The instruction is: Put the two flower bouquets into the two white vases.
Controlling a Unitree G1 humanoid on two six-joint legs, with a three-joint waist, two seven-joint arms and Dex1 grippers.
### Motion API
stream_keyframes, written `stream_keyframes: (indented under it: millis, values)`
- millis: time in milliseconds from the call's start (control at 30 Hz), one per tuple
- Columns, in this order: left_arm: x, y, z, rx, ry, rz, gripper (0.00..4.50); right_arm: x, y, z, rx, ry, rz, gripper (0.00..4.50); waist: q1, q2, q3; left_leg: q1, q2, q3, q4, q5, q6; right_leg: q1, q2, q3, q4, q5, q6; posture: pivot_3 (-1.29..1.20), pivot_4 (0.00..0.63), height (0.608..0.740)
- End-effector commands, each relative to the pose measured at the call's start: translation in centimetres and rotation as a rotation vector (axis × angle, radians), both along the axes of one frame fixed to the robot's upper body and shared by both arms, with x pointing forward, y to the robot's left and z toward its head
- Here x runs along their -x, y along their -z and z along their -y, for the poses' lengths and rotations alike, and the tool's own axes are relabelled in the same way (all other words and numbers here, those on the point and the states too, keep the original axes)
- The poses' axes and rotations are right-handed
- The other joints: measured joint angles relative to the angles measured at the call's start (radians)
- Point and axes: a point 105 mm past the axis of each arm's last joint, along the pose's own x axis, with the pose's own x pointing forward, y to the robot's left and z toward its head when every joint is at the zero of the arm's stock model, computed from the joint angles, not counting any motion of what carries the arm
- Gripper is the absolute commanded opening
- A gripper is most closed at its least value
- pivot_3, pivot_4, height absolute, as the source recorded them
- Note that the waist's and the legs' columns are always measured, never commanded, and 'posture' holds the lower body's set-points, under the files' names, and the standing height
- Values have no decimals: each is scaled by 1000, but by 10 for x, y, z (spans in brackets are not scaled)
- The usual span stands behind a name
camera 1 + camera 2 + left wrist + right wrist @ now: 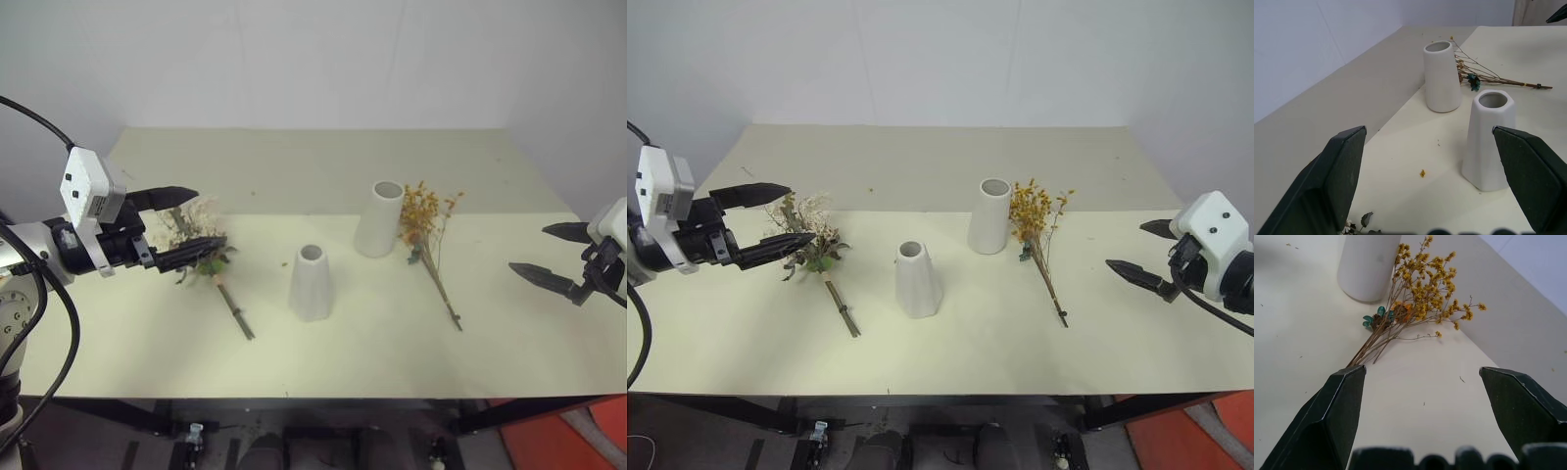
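Table (950, 362): pale cream top that spans almost the whole head view; wide bare areas along the near edge and behind the vases toward the wall.
Taller vase (991, 215): upright near mid-table, wide mouth empty.
Shorter vase (918, 279): upright, nearer the front edge and to the left of the taller one, a clear gap between them; narrow neck empty.
Yellow-orange bouquet (1036, 230): lying flat just right of the taller vase, blossoms beside its wall, stems running toward the near edge.
Pink-and-cream bouquet (813, 250): lying flat on the left part of the table, stem end pointing to the front edge.
Left gripper (774, 220): raised over that bouquet's head, fingers spread wide, holding nothing.
Right gripper (1141, 250): near the table's right edge, well apart from the yellow-orange bouquet, fingers spread, empty.
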Motion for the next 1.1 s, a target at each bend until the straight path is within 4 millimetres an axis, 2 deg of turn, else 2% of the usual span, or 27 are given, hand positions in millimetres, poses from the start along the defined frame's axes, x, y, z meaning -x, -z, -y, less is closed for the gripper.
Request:
stream_keyframes:
  millis: [33,333,600,767,933,1100]
  values:
    - [1,-7,1,-10,5,42,4500,2,-15,0,30,4,37,4389,0,0,0,0,0,0,0,0,0,0,0,0,0,0,0,0,150,740]
    - [1,-6,2,-11,11,42,4500,1,-14,-2,23,15,13,4389,0,0,0,0,0,0,0,0,0,0,0,0,0,0,0,0,150,740]
    - [-13,-19,16,-48,136,78,4500,-7,-7,-33,-8,-51,-81,4389,1,0,0,0,0,0,0,0,0,0,1,0,0,0,0,0,150,740]
    - [-26,-23,37,-89,277,69,4500,-28,1,-43,-62,60,-128,4389,1,0,0,-2,-1,0,0,0,0,0,0,0,-2,1,0,0,150,740]
    - [-24,-27,61,-175,511,63,4500,-45,16,-55,-117,164,-253,4389,0,0,0,-4,-1,0,0,0,0,-2,0,0,-3,1,-1,0,150,740]
    - [-30,-30,71,-273,627,57,4500,-62,28,-56,-152,246,-317,4389,0,0,0,-6,-1,0,-1,0,0,-4,0,0,-4,3,-4,0,150,740]
